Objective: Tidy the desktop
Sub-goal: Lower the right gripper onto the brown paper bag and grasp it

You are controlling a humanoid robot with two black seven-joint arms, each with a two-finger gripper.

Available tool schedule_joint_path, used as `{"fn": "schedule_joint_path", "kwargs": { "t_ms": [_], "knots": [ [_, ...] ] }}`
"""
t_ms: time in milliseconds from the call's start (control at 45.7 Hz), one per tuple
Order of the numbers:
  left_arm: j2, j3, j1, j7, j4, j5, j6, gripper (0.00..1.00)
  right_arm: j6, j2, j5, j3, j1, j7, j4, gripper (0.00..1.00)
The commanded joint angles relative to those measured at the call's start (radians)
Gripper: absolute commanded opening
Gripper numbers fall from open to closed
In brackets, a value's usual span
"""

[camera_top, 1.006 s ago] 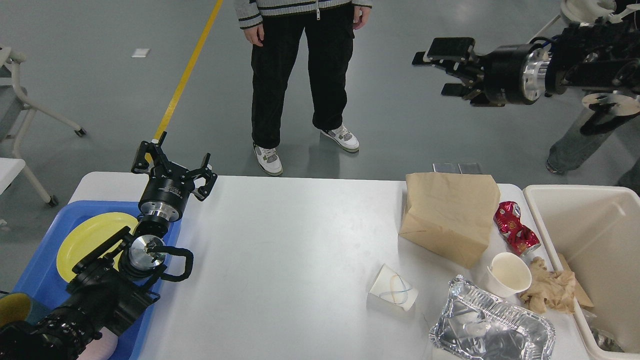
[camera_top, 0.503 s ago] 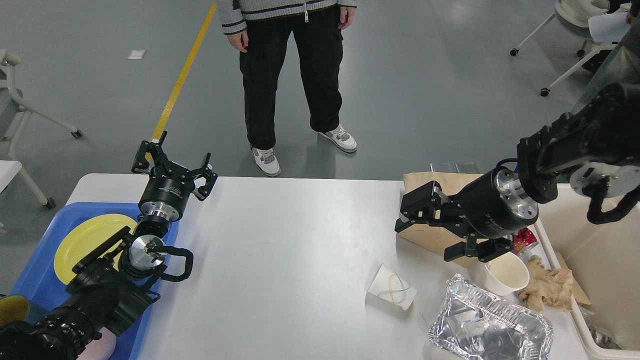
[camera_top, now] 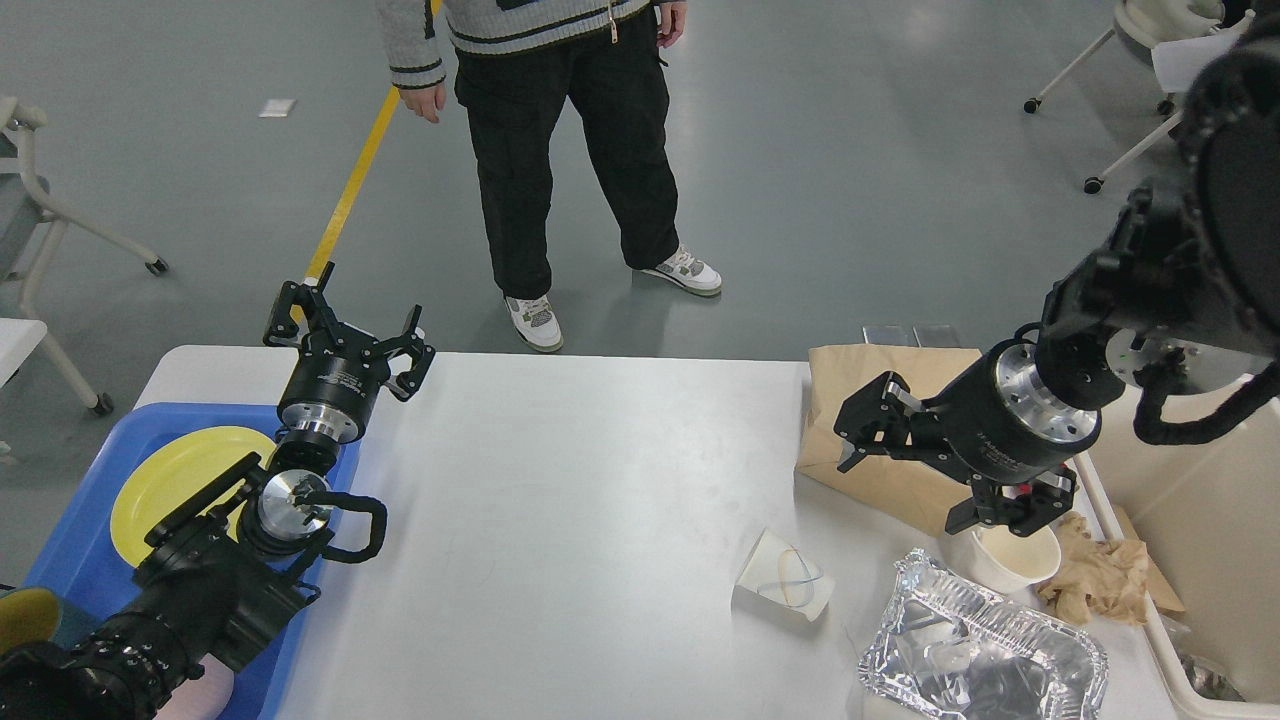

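The white desktop [camera_top: 600, 480] carries litter at its right end: a brown paper bag [camera_top: 880, 375], a white paper cup [camera_top: 1010, 562], a crumpled foil tray [camera_top: 985, 655], a flattened white paper cup [camera_top: 785, 585] and crumpled brown paper [camera_top: 1100, 580]. My right gripper [camera_top: 925, 468] is open and empty. It hangs well above the bag and the white cup. My left gripper [camera_top: 350, 325] is open and empty. It points away from me, above the table's far left edge.
A cream bin [camera_top: 1200, 540] stands at the right edge of the table. A blue tray [camera_top: 80, 560] with a yellow plate [camera_top: 170, 480] sits at the left under my left arm. A person [camera_top: 560, 150] stands beyond the far edge. Chairs stand on the floor.
My right arm has swung down from high above the floor to well above the paper bag and cup. The left arm has not moved. The person has shifted stance.
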Motion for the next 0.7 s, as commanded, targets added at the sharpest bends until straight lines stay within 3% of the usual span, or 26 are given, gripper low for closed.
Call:
{"fn": "schedule_joint_path", "kwargs": {
  "t_ms": [0, 372, 678],
  "knots": [
    [0.001, -0.001, 0.009, 0.0, 0.0, 0.0, 0.001, 0.99, -0.006, -0.009, 0.008, -0.007, -0.005, 0.002, 0.0, 1.0],
    [0.001, -0.001, 0.009, 0.0, 0.0, 0.002, -0.001, 0.99, -0.156, -0.01, 0.057, -0.004, -0.072, 0.002, 0.0, 1.0],
    [0.001, -0.001, 0.009, 0.0, -0.001, 0.0, -0.001, 1.0, -0.377, -0.007, 0.121, -0.004, -0.264, -0.001, -0.055, 1.0]
  ]
}}
